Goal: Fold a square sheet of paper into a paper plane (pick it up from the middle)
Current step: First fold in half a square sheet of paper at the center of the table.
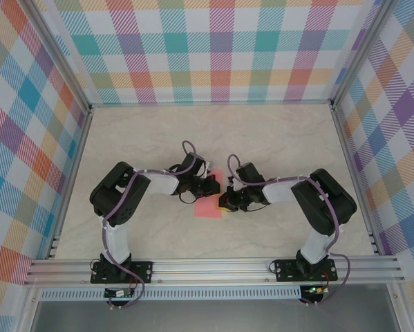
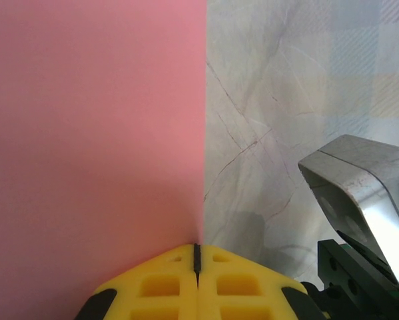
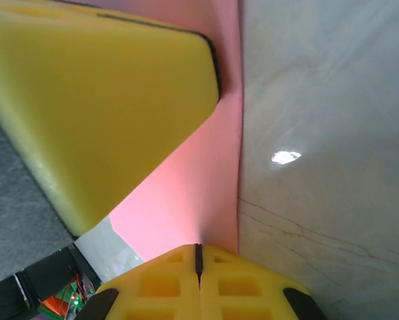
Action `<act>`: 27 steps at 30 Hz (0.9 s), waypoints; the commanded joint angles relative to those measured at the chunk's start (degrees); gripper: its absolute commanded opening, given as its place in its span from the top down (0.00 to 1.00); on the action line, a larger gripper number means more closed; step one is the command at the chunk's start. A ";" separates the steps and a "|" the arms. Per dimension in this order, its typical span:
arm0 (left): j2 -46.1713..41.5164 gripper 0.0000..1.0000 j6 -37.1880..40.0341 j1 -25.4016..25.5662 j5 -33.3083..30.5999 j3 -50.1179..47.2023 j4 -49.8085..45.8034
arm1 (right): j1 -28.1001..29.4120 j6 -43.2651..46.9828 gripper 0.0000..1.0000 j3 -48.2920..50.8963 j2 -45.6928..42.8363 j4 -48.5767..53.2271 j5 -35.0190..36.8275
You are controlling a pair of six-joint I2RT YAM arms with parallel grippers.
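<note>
square sheet of paper (image 1: 208, 207) rests on marbled table (image 1: 276, 138).

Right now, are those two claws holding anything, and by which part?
The left gripper and right gripper are shut, tips at an edge of the pink paper sheet; whether it is pinched or just pressed cannot be told.

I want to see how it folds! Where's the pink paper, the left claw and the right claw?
pink paper (image 2: 92, 133): left wrist view, middle of its pink face.
left claw (image 2: 197, 252): left wrist view, seam between its shut yellow fingertips.
right claw (image 3: 198, 252): right wrist view, seam between its shut yellow fingertips.
</note>
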State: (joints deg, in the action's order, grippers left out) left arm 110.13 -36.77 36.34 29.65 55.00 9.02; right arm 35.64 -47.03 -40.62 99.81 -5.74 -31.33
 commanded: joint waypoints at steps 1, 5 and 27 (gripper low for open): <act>2.39 1.00 1.40 0.31 -5.68 -0.79 -4.16 | 2.12 2.83 1.00 0.65 0.58 5.44 1.45; 2.59 1.00 1.33 0.31 -7.34 -1.81 -4.61 | 3.59 4.09 1.00 2.53 -0.72 7.65 1.46; -6.84 1.00 -3.82 0.44 -2.79 -0.48 -0.85 | -3.35 6.76 1.00 -4.71 -10.36 9.94 8.97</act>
State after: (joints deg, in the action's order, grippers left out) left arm 108.01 -38.20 36.36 28.16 54.76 8.58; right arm 32.88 -41.43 -43.55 87.53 4.49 -23.64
